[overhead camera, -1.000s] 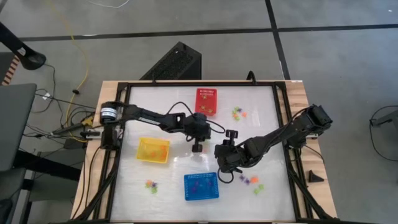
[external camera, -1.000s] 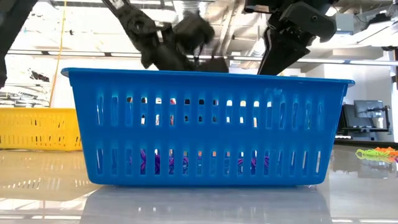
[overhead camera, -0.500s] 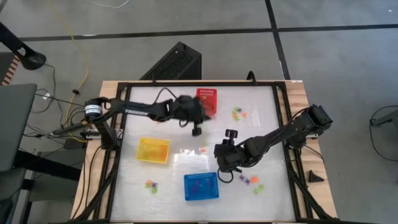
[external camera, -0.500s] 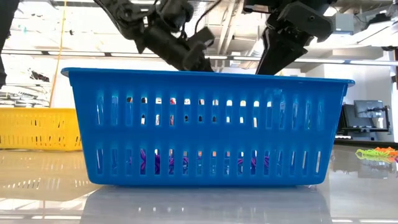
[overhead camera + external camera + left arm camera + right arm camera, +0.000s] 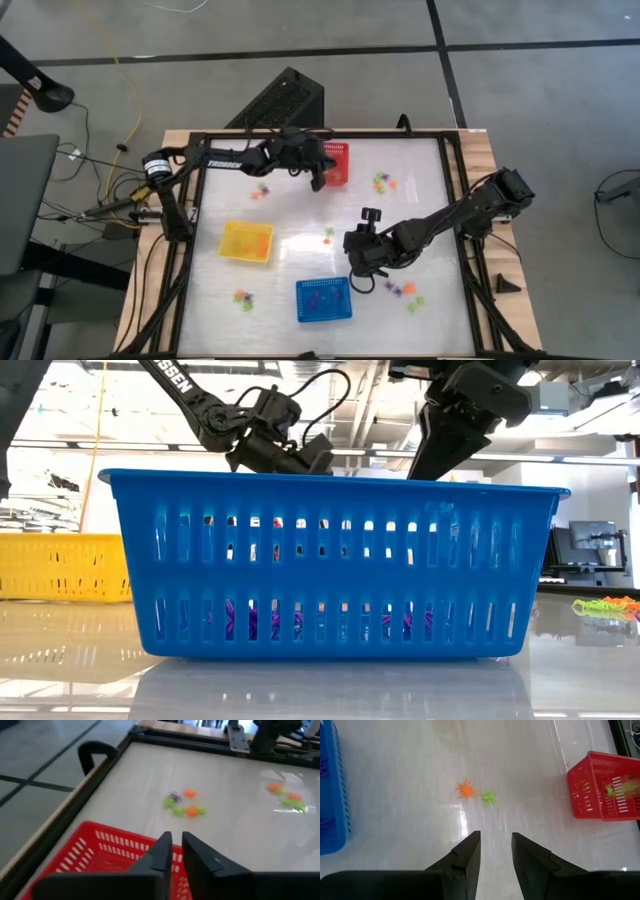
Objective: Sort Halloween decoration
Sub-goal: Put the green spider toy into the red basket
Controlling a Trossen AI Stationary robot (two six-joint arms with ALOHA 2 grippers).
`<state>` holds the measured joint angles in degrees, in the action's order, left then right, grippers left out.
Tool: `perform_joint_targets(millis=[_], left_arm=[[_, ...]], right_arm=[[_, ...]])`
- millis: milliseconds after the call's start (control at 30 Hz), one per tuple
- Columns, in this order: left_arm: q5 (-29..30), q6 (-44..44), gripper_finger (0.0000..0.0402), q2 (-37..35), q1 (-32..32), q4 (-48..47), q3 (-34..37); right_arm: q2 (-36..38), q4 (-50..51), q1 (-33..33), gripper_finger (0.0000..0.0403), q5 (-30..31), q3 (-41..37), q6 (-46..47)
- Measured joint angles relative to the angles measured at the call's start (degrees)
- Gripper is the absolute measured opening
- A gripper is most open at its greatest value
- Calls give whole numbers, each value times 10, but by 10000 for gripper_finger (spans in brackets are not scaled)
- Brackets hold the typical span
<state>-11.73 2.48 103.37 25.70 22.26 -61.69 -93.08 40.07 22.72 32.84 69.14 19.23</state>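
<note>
Glossy white surface (image 5: 300,215) is carrying three baskets: a yellow basket (image 5: 246,241) toward the left, a blue basket (image 5: 323,300) at the near edge, and a red basket (image 5: 334,163) at the far edge. Both dark arms are reaching in over it. The left arm is stretching along the far side from its base at the left, its left gripper (image 5: 317,180) hanging over the red basket's near-left corner; in its wrist view the fingers (image 5: 161,852) are standing a narrow slit apart with nothing visible between them. The right arm is bending in from the right edge, its right gripper (image 5: 357,245) hovering above the middle of the surface, pointing down, fingers (image 5: 469,851) parted with nothing between them.

Tiny trinkets are lying scattered: an orange and a green one (image 5: 476,793) just beyond the right fingers, a cluster (image 5: 384,182) right of the red basket, another (image 5: 402,292) right of the blue basket, a few (image 5: 243,297) near the yellow basket, and purple ones (image 5: 250,622) inside the blue basket.
</note>
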Motion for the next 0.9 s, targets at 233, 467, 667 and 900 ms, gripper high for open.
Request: perform_joint_targets(millis=[233, 467, 667, 900], left_arm=[[5, -1, 117, -7, 0, -19, 0], [-25, 9, 133, -122, -6, -175, -1], [24, 80, 133, -251, -45, -433, -1], [188, 78, 133, -297, -58, -621, 12]], right_arm=[[0, 1, 0, 141, 0, 0, 2], [0, 2, 0, 141, 0, 0, 2], [0, 2, 0, 141, 0, 0, 2], [0, -2, 0, 141, 0, 0, 2]])
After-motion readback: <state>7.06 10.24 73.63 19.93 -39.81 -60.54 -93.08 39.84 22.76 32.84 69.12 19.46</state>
